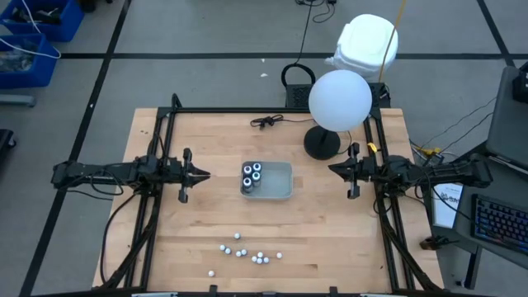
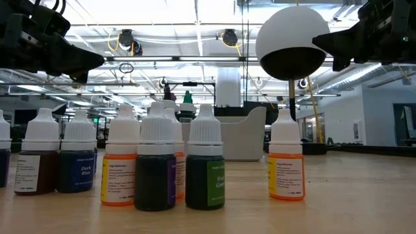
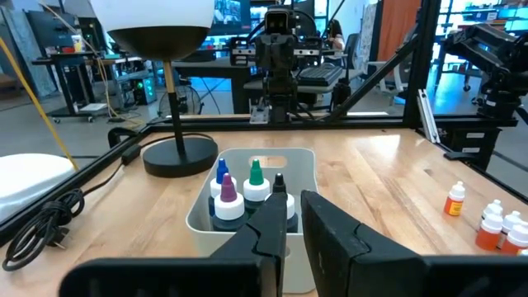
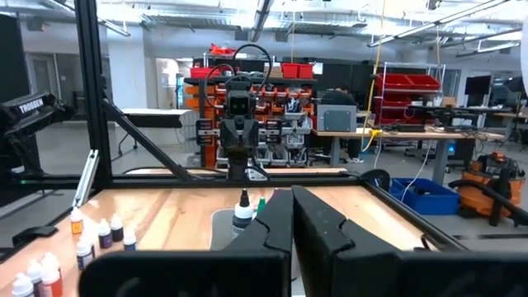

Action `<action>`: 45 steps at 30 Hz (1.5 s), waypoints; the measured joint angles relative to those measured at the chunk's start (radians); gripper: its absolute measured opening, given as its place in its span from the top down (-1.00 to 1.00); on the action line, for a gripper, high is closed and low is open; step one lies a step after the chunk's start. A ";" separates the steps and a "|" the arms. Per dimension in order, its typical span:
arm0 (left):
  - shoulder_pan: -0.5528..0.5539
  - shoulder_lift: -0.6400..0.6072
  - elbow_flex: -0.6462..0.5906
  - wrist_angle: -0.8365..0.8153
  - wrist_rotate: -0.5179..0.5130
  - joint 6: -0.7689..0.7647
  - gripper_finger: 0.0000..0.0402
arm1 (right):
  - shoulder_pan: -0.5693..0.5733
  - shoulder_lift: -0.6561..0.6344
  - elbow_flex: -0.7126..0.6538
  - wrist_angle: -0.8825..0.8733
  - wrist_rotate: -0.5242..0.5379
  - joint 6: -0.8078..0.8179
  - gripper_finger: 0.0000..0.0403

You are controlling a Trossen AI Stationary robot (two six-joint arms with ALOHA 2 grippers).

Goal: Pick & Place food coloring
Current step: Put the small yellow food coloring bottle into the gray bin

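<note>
Four food coloring bottles [image 1: 252, 176] with coloured tips stand upright in the left end of a grey tray [image 1: 280, 190] at the table's middle; the left wrist view shows them as a cluster [image 3: 239, 194]. Several tiny white-capped bottles [image 1: 247, 252] stand loose near the table's near edge, and fill the low view [image 2: 156, 169]. My left gripper [image 1: 206, 175] hangs level left of the tray, its fingers a narrow gap apart [image 3: 294, 235], nothing between them. My right gripper [image 1: 332, 169] hangs right of the tray, shut [image 4: 290, 235] and empty.
A lamp with a white globe [image 1: 340, 99] stands on a black round base [image 1: 322, 143] at the table's far right. A black cable [image 1: 268, 122] lies by the far edge. Black frame rails [image 1: 157, 165] run along the left and right sides.
</note>
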 joint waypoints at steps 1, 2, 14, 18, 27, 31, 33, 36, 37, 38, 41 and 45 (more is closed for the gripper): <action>0.000 0.000 0.000 0.000 0.000 0.000 0.76 | 0.000 0.000 0.000 0.000 0.000 0.005 1.00; 0.000 0.000 0.000 0.000 0.000 0.000 0.76 | 0.000 0.000 0.000 -0.003 0.000 0.007 1.00; 0.000 0.000 0.000 0.000 0.000 0.000 0.76 | 0.000 0.000 0.000 -0.003 0.000 -0.010 1.00; 0.000 0.000 0.000 0.004 0.000 0.000 0.76 | 0.000 0.000 0.000 0.001 0.000 -0.011 1.00; 0.000 0.000 0.000 0.084 0.001 -0.037 0.76 | 0.000 0.000 0.000 -0.007 0.000 -0.021 1.00; 0.000 0.000 0.000 0.122 0.001 -0.114 0.76 | 0.000 0.000 0.000 -0.013 0.000 -0.022 1.00; 0.000 0.000 0.000 0.141 0.006 -0.175 0.76 | 0.000 0.001 0.000 -0.026 0.000 -0.040 1.00; 0.000 0.000 0.000 0.146 0.009 -0.241 0.76 | 0.000 0.000 0.000 -0.049 0.000 -0.087 1.00; 0.000 0.000 0.000 0.143 0.009 -0.249 0.76 | 0.000 0.001 0.000 -0.054 0.001 -0.090 1.00; 0.000 0.000 0.000 0.136 0.009 -0.255 0.76 | 0.000 0.001 0.000 -0.057 0.004 -0.088 1.00; 0.000 0.000 0.000 0.150 -0.003 -0.313 0.76 | 0.000 0.001 0.000 -0.061 0.004 -0.041 1.00; 0.000 0.000 0.001 0.210 -0.019 -0.320 0.76 | 0.000 0.000 0.000 -0.063 0.005 -0.027 1.00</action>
